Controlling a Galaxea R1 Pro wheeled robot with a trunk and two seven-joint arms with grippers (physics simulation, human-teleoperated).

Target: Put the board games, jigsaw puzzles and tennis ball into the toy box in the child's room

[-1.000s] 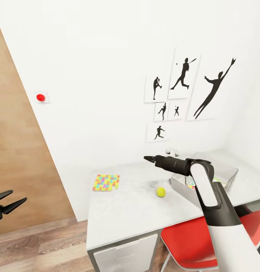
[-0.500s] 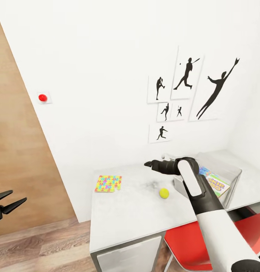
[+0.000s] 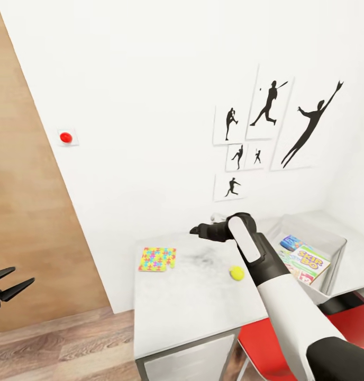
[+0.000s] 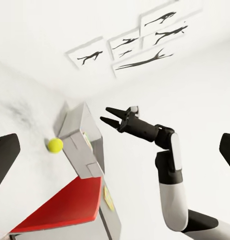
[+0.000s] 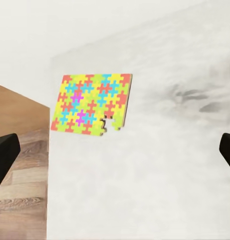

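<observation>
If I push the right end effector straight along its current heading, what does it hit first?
Probably the jigsaw puzzle: the open right end effector points across the table toward it, with bare tabletop between. Depth is unclear, so it may meet the tabletop just short of it.

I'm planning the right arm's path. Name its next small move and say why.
Probably lower the open right gripper toward the jigsaw puzzle. The puzzle lies flat near the table edge, outside the toy box, and the right wrist view looks toward it between the spread fingers.

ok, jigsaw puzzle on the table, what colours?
The jigsaw puzzle is interlocking yellow, red, green, blue and some purple pieces; clearest in the right wrist view.
</observation>
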